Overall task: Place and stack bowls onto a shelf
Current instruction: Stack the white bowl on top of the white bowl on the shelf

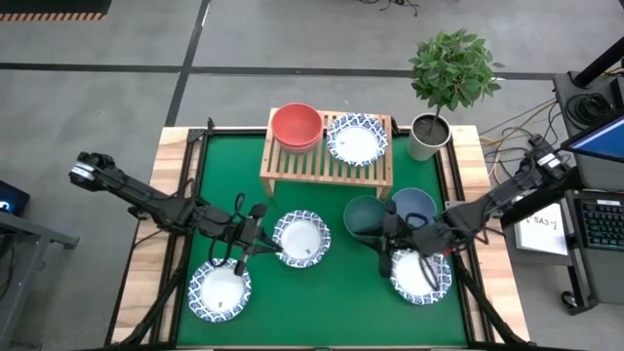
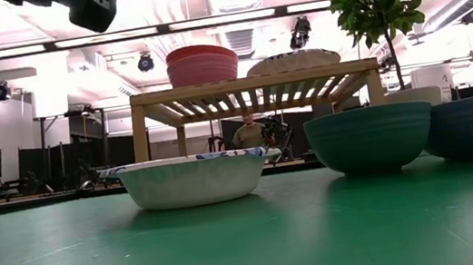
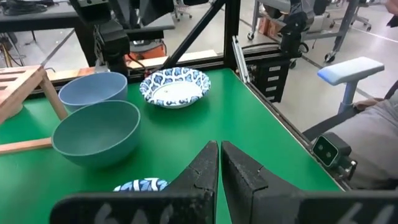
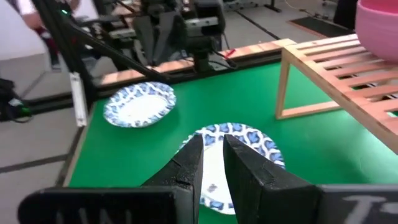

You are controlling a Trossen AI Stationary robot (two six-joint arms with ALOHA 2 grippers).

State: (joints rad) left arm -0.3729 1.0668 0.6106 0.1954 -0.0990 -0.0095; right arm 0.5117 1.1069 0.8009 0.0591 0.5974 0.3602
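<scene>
Four patterned bowls [image 1: 300, 237] | four plain bowls [image 1: 295, 125] | left jaws closed | right jaws slightly apart

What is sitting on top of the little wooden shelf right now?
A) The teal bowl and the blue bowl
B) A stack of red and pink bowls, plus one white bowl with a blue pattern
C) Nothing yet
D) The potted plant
B: on the shelf the red and pink bowls sit stacked beside a white patterned bowl, while the teal bowl and the blue bowl stand on the green mat.
</scene>
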